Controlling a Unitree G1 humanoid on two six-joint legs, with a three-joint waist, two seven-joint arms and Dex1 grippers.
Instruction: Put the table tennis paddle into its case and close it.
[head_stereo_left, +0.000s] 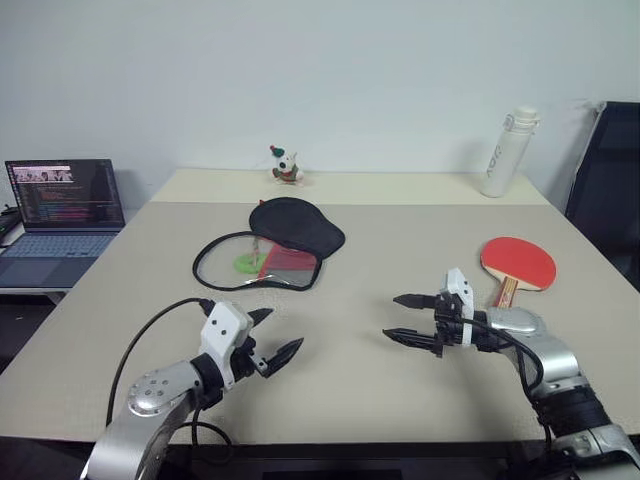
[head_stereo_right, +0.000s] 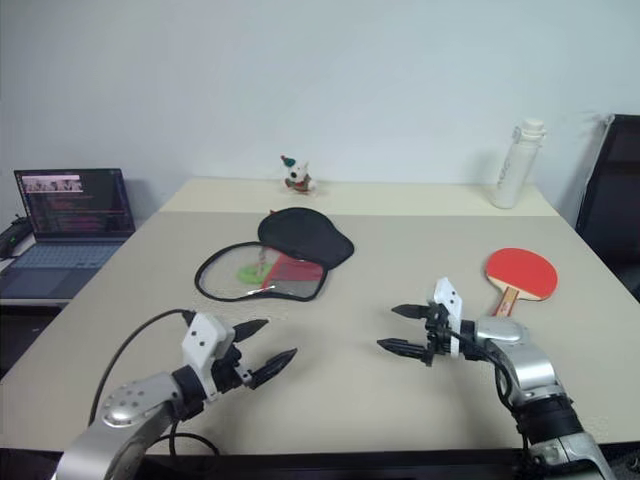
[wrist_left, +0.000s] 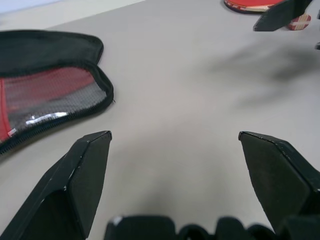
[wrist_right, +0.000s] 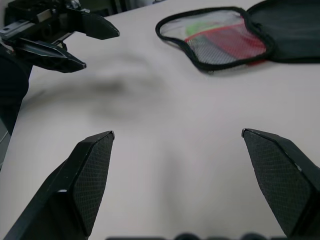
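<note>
– How is the light for you now?

– You have soft, even room light; the table (head_stereo_left: 380, 250) is bright, with no hard glare. Under both grippers you see only faint, blurry shadows on the surface.

– And the sharpness?

– Your head views are clear enough. In the left wrist view the near fingers (wrist_left: 80, 185) are sharp, but the paddle (wrist_left: 250, 5) at the far edge is blurred.
</note>
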